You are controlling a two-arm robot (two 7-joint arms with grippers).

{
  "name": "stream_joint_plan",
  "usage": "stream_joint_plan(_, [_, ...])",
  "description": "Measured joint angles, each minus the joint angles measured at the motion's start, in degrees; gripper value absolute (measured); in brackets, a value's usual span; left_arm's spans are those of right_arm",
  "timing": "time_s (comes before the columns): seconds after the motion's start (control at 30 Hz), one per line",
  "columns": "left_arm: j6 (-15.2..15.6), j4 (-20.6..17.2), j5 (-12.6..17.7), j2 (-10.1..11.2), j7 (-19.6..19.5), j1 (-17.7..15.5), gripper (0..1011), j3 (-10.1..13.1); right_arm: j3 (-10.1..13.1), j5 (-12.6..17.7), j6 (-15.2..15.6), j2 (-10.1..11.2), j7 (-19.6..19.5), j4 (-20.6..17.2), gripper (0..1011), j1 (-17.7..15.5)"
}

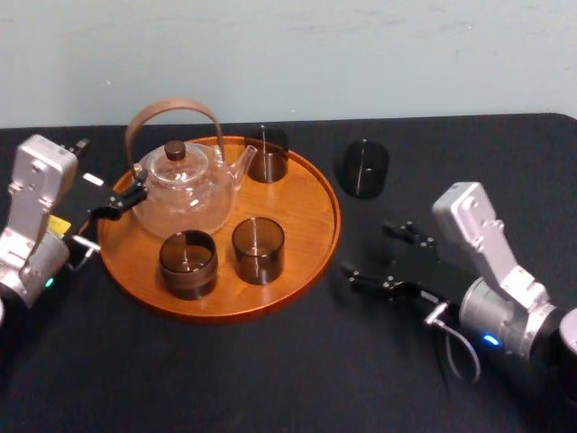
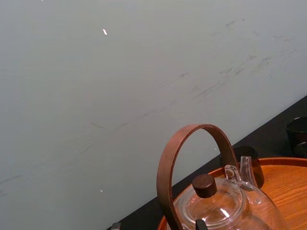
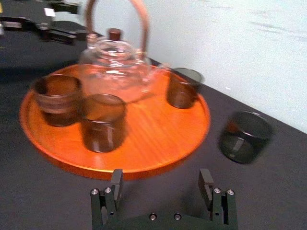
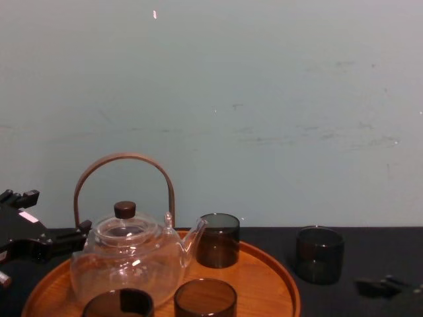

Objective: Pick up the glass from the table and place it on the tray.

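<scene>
Glass (image 1: 364, 169): short, dark smoky cylinder, upright on the table (image 1: 270, 379) at upper centre-right, just beside the tray (image 1: 331, 242). My right claw (image 1: 371, 250), lower right, gapes wide, empty. My left claw (image 1: 115, 209) is parked at frame left.

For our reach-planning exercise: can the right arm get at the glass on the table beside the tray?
Probably yes. The right gripper, open, hovers over bare table short of the glass, nothing between them; the tray lies aside. The left gripper is by the teapot.
</scene>
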Motion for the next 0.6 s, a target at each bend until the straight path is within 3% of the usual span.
stream_joint_plan(0.37, [0.0, 0.0, 0.0, 0.0, 0.0, 0.0, 1010, 0.0, 5.77, 2.12, -0.67, 0.07, -1.36, 4.36, 1002, 1.6])
stream_joint_plan(0.6, [0.0, 0.0, 0.0, 0.0, 0.0, 0.0, 1010, 0.0, 6.36, 2.28, -0.48, -0.76, -1.42, 7.44, 1002, 4.23])
